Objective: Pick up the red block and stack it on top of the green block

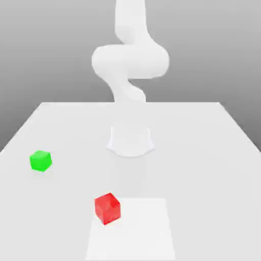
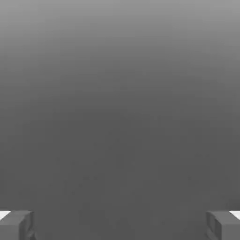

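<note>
Red block (image 1: 107, 208) one, green block (image 1: 40, 160) one, well apart, end effector (image 2: 120, 225) wide, empty.

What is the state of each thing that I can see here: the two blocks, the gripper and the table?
red block: resting on the table, upright, not held, nothing on it.
green block: resting on the table, apart from the red block, toward the exterior view's left, nothing stacked on it.
gripper: open wide, nothing between its fingers.
table: white, flat, carrying both blocks and the arm's base.
</note>
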You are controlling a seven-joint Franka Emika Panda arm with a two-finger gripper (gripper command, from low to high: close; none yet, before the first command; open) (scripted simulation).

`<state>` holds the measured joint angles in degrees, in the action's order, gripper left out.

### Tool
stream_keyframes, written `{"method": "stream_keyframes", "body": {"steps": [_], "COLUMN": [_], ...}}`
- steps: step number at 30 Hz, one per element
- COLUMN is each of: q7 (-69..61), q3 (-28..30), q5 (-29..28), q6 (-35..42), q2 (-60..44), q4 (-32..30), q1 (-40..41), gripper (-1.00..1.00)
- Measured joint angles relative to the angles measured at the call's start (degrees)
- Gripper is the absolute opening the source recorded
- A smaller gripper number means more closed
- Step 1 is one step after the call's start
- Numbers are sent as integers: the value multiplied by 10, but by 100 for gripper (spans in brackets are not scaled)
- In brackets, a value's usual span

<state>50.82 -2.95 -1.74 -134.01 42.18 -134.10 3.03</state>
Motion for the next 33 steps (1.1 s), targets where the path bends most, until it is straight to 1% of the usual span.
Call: {"method": "stream_keyframes", "body": {"steps": [4, 9, 14, 19, 22, 24, 26, 28, 29, 33], "q7": [82, 179, 269, 348, 385, 403, 413, 413, 414, 424], "q3": [-42, -77, -96, -100, -97, -93, -91, -92, -92, -90], "q5": [-28, -60, -84, -93, -83, -67, -40, 1, 10, 9], "q6": [-36, -79, -122, -167, -195, -214, -233, -252, -259, -283], "q2": [-63, -143, -222, -297, -338, -362, -384, -404, -411, -439], "q4": [-38, -84, -129, -175, -203, -222, -241, -260, -263, -259], "q1": [48, 99, 142, 171, 181, 184, 185, 184, 183, 182], "gripper": [0, 0, 0, 0, 0, 0, 0, 0, 0, 0]}}
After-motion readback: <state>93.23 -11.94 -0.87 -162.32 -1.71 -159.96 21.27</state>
